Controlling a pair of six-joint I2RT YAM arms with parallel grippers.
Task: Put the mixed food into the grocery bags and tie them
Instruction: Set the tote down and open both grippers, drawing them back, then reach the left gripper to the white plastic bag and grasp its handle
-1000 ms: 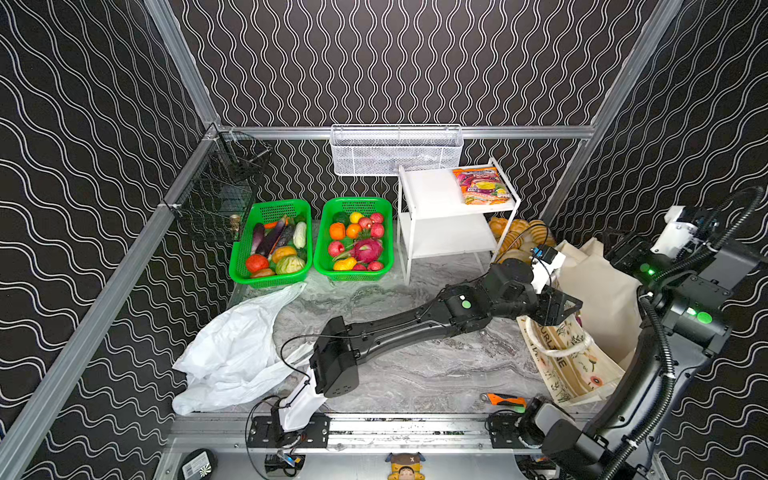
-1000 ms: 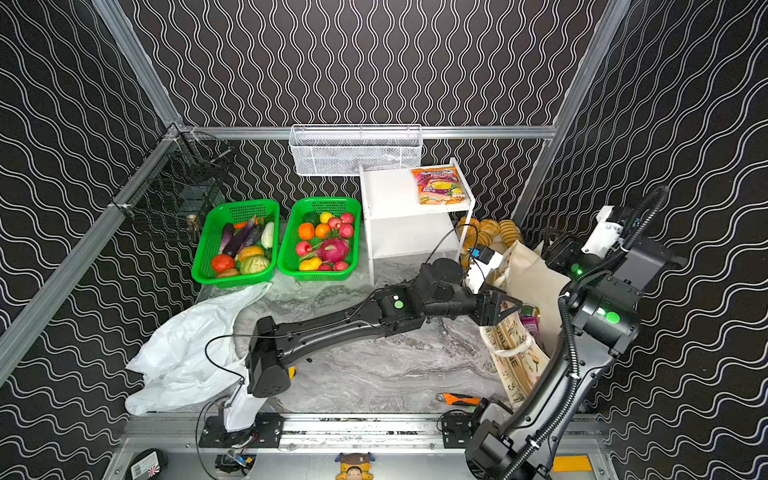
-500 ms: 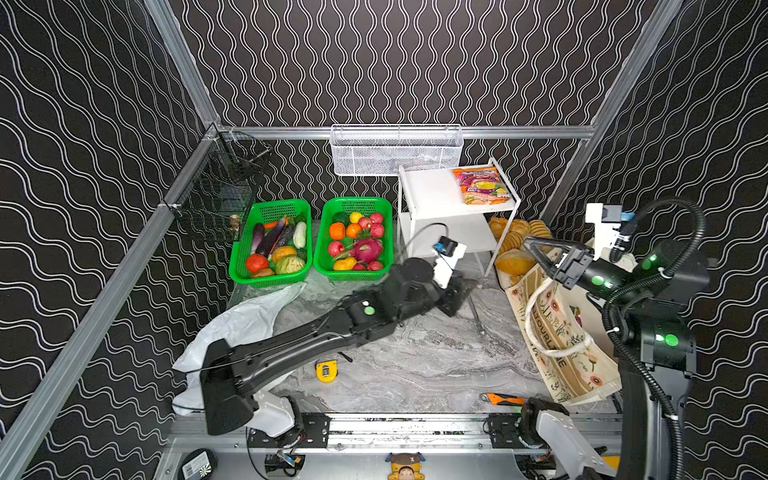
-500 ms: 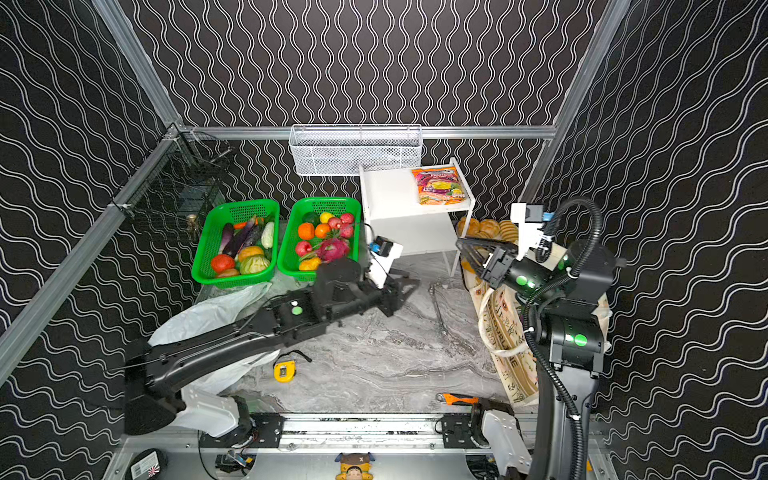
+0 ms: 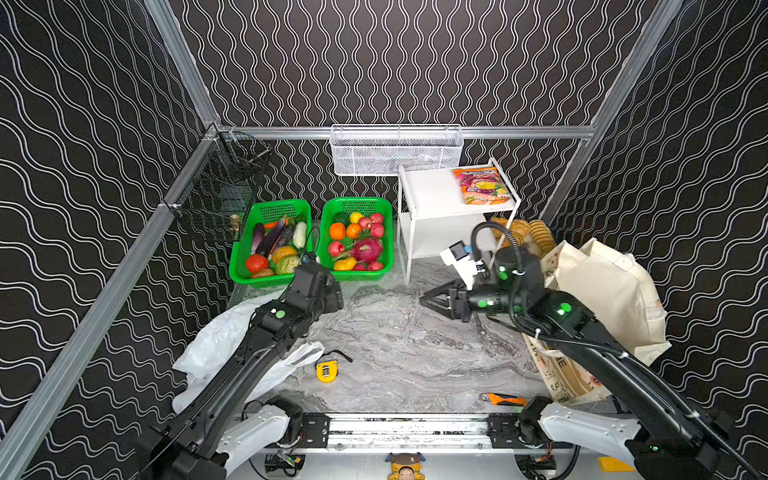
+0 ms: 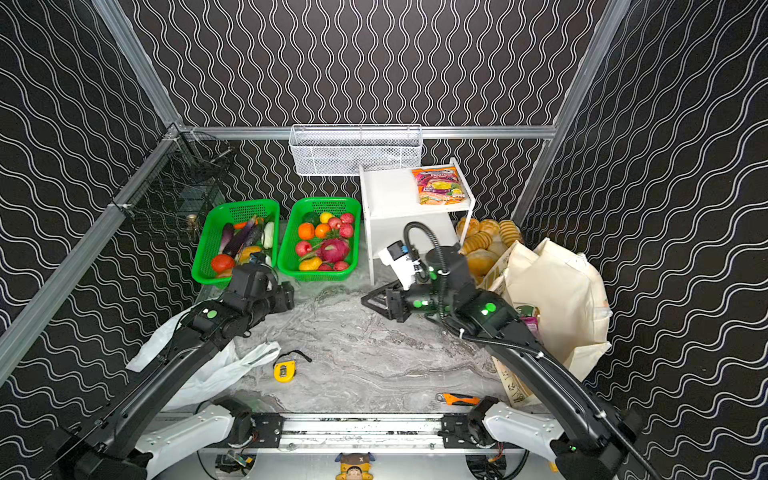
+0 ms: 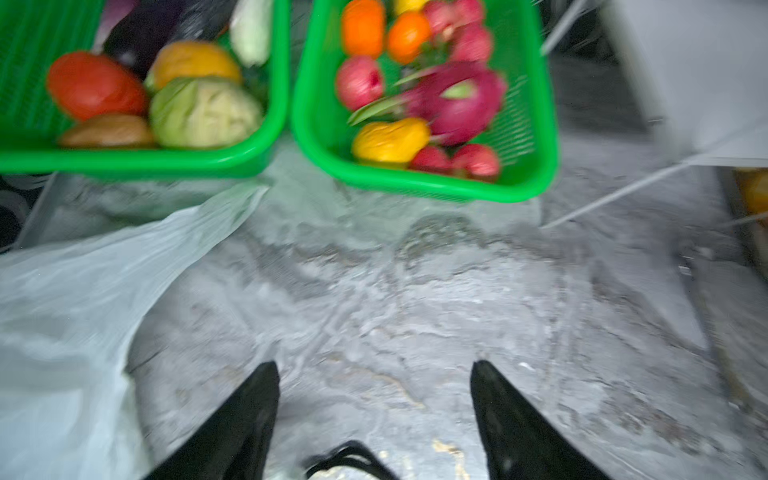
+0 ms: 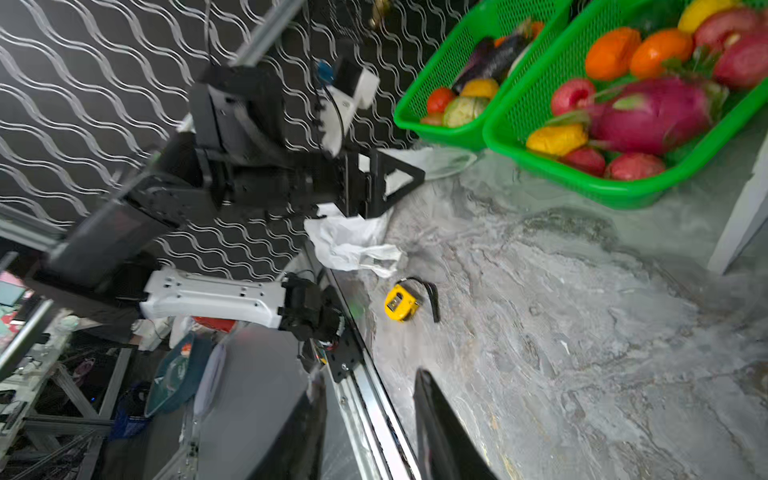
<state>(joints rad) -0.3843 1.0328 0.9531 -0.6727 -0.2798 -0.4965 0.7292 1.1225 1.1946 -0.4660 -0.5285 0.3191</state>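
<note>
The left gripper (image 7: 374, 365) is shown in its wrist view with both black fingers spread wide and nothing caught between them; only the marble table (image 5: 395, 345) and the tape measure's black strap are seen in the gap. In both top views it is held low just in front of two green baskets, near the seam between the vegetable basket (image 5: 266, 282) and the fruit basket (image 5: 357, 275). The right gripper (image 8: 369, 374) is pointed toward the left arm over the middle of the table; its fingers are parted by a narrower gap and nothing is gripped (one finger is blurred in the wrist view). The toy fruits (image 5: 353, 230) are found in the fruit basket, a pink dragon fruit (image 5: 367, 249) among orange, yellow and red pieces. A snack packet (image 5: 482, 185) is laid flat on top of the white shelf (image 5: 428, 191). The cream cloth tote (image 5: 606, 291) is slumped at the right edge of the table, behind the right arm; a purple packet (image 6: 533, 323) and what looks like a green can (image 6: 524, 311) are glimpsed in its mouth. The white plastic bag (image 5: 212, 349) is spread crumpled at the left, partly under the left arm. A yellow tape measure (image 5: 327, 371) and an orange utility knife (image 5: 503, 400) are seen on the table near the front rail
</note>
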